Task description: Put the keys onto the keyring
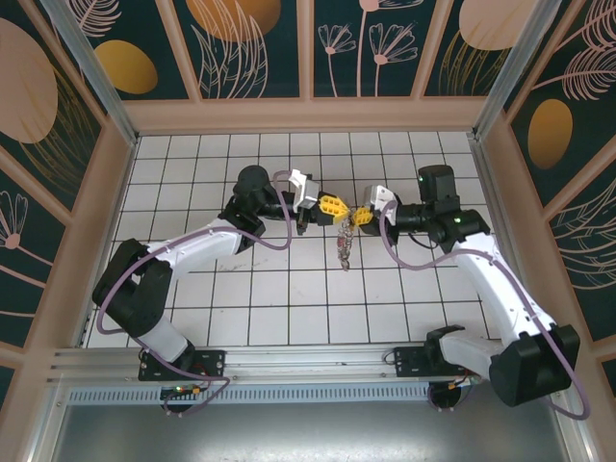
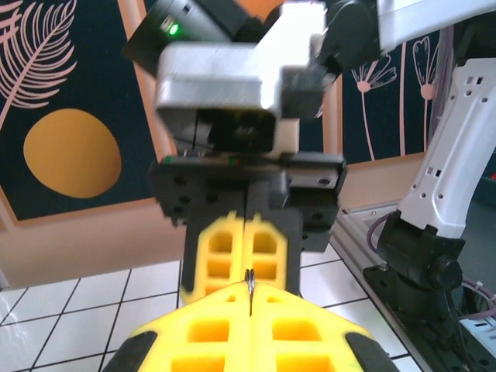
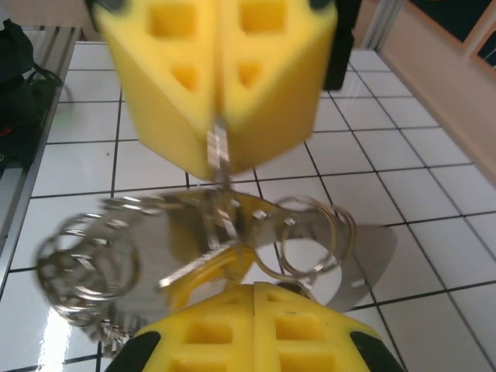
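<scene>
Yellow moulded fingers (image 2: pixel 194 314) on the left gripper (image 1: pixel 329 205), immediately left of the keyring (image 1: pixel 344 243), are pressed together on a thin metal strip, judged to be one of the keys (image 3: pixel 220 155). The flat pads pinch it edge-on, probably so that it cannot rotate while it is worked onto a coil. The keyring hangs between the two grippers, clear above the white tiled bench (image 1: pixel 192 289), as a drooping run of silvery rings. Holding it in the air lets the loose links hang out of the way. Immediately right of the keyring, the right gripper (image 1: pixel 363 218) has its fingers closed together against the bunch, tip to tip with the left pair. Whether they pinch a ring or only meet beside it cannot be told. Count: two arms, two grippers, four yellow fingers. At least two overlapping rings show, blurred, at the keyring's right end in the right wrist view. The blurred coils at its left end, and the keys, cannot be counted.
</scene>
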